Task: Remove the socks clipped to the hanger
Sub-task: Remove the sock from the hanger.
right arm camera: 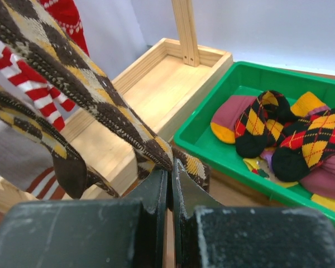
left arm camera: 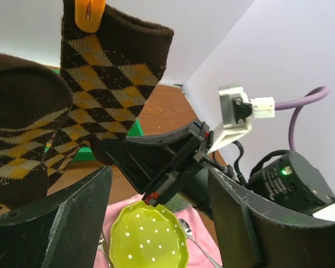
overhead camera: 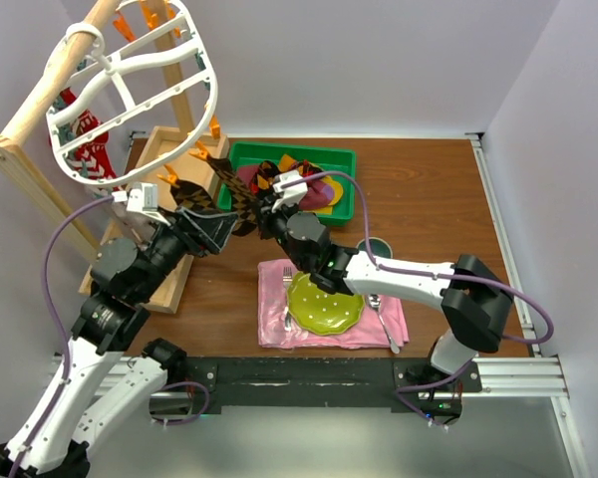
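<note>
Between white walls stands a brown wooden desk [overhead camera: 429, 199]. At its far left a white hanger [overhead camera: 130, 90] hangs from a wooden rack [overhead camera: 25, 177]. A brown-and-yellow argyle sock [right arm camera: 100, 106] dangles from an orange clip [overhead camera: 215, 129]. The right arm's jaws are clamped on the sock's lower end. The left arm's jaws stand apart just beside it, holding nothing. Other socks [right arm camera: 279, 123] lie in a green tray [right arm camera: 204, 125].

Matt knitted cloth sock [right arm camera: 100, 106] at the tips of the right pincer [right arm camera: 170, 167], itself scuffed matt black plastic. Beyond it, a glossy green plastic bin [right arm camera: 204, 111] and a bare pale wood rack [right arm camera: 156, 84]. Above, a smooth white plastic hanger [overhead camera: 216, 88].
</note>
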Controlling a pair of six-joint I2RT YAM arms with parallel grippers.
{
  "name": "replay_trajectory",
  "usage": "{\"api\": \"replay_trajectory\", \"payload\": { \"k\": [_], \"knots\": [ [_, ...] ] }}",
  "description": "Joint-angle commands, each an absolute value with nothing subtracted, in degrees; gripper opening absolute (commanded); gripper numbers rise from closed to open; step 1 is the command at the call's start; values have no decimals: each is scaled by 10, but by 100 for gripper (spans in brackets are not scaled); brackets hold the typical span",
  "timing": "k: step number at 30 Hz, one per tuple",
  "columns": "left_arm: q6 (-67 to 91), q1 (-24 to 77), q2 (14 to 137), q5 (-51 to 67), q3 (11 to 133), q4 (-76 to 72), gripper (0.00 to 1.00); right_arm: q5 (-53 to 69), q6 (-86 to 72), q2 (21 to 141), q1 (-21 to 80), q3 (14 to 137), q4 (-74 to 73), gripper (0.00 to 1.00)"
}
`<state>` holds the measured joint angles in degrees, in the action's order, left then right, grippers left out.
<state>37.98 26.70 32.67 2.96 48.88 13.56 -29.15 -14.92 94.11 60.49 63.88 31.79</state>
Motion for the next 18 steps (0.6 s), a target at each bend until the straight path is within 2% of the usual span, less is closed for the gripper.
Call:
{"api": "replay_trajectory", "payload": {
  "k": [1,9,18],
  "knots": [
    [390,268,330,30,460,97,75,-314,-149,910,615,628,356,0],
    [383,268,326,19,413,79,75,-240,-157,875,614,624,331,0],
    [338,268,307,4,374,49,80,-35,-208,843,566,632,247,0]
  ]
}}
